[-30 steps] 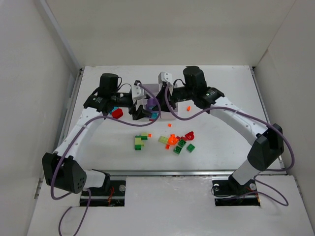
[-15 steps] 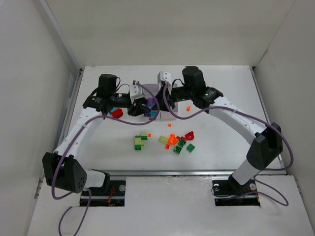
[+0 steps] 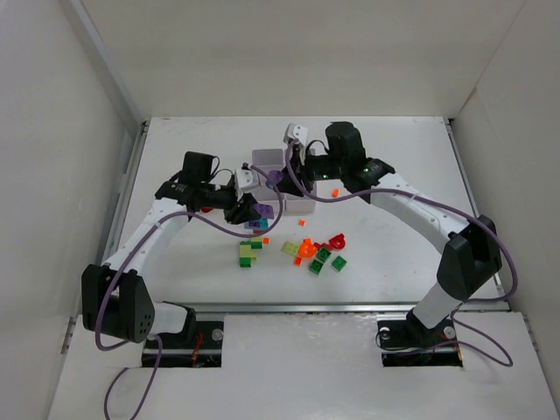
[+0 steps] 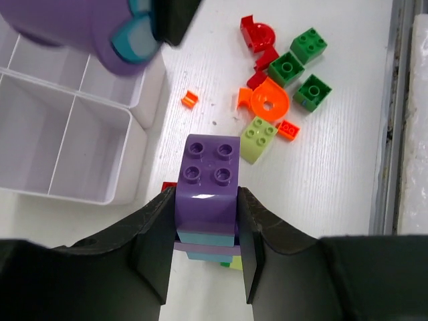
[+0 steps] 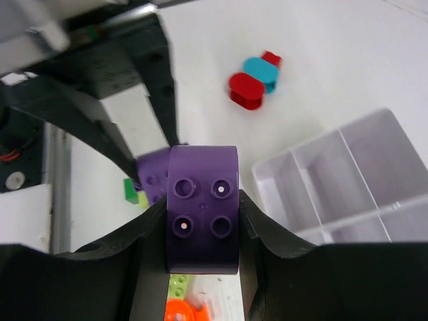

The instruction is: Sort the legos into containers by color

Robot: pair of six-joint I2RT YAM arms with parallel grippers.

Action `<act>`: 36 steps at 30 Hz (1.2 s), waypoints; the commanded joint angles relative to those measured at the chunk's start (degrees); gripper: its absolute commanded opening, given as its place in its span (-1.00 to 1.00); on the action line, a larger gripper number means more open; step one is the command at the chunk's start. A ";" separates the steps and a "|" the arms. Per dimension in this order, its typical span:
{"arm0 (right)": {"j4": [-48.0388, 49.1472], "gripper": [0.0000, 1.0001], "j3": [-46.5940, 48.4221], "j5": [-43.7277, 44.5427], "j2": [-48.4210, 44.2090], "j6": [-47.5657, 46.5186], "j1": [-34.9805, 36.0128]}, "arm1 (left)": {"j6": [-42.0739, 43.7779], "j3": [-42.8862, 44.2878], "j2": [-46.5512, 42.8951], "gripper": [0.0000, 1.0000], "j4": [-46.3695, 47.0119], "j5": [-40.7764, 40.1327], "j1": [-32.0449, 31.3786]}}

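Where your left gripper (image 4: 206,207) closes, its jaws are clamped tight on a purple-and-teal stack (image 4: 207,167). The stack is a purple four-stud brick on top, then a teal layer, then another purple layer. It is held off the table (image 4: 334,174), just beside the near corner of the white organiser box (image 4: 136,157). Your right gripper (image 5: 202,221) has its jaws part-way apart, pressed onto both sides of a rounded purple brick (image 5: 202,180) whose four studs face its camera. That brick hangs at the box's near edge and close above the left gripper's stack.

On the near side of the box lie the loose pieces. In the left wrist view you can count:
- three dark green bricks (image 4: 286,69)
- one yellow-green brick (image 4: 257,139)
- one orange round plate (image 4: 267,103)
- two small orange bits (image 4: 189,99)
- about three red pieces (image 4: 257,33)

Also on the near side of the box sits a green and yellow-green cluster (image 3: 249,254), too small for you to count. Well apart from the box on its left, a red-and-teal piece (image 5: 253,80) lies alone.

Your table is white painted board, with a metal rail (image 4: 394,134) along its near edge and plain white walls (image 3: 289,61) on three sides.
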 commanded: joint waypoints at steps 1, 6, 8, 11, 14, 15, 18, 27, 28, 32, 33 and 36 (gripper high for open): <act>4.73 -1.00 -1.45 5.02 -2.66 2.19 -1.23 | 1.53 -0.24 -0.56 -1.00 0.20 -1.63 0.57; 2.89 -1.00 -7.51 13.35 -3.89 -3.78 -5.61 | -0.84 0.89 -1.08 -1.00 0.82 -3.82 1.70; -1.75 -1.00 -7.52 16.79 -3.19 -10.77 -5.63 | -0.84 0.90 -1.69 -1.00 0.21 -4.96 1.71; -9.04 -1.00 -1.74 20.15 1.62 -18.09 -5.63 | -0.84 0.90 -2.31 -1.00 0.20 -5.67 1.71; -13.88 -1.00 2.92 20.15 5.42 -22.94 -5.10 | -1.88 0.37 -2.31 -1.00 1.51 -5.67 1.71; -14.77 -1.00 3.64 20.15 7.26 -25.83 -5.10 | -2.42 0.37 -2.31 -1.00 2.30 -5.67 1.71; -15.48 -1.00 4.35 21.38 9.38 -29.10 -3.70 | -2.95 0.37 -2.84 -1.00 2.84 -5.67 1.71; -14.17 -0.28 2.86 23.40 10.62 -31.13 -2.55 | -2.95 0.90 -2.84 -1.00 3.89 -5.67 2.24; -13.56 -0.19 2.86 23.40 10.62 -30.61 -2.55 | -2.95 0.90 -2.84 -1.00 3.89 -5.67 2.24; -12.41 0.12 2.86 23.40 10.62 -29.29 -2.55 | -2.95 0.90 -2.84 -1.00 3.89 -5.67 2.24; -11.89 0.15 2.86 23.40 10.62 -29.28 -2.55 | -2.95 0.90 -2.84 -1.00 3.89 -5.67 2.24; -10.57 0.26 2.86 24.55 10.62 -28.67 -2.55 | -2.95 0.90 -2.84 -1.00 3.89 -5.67 2.24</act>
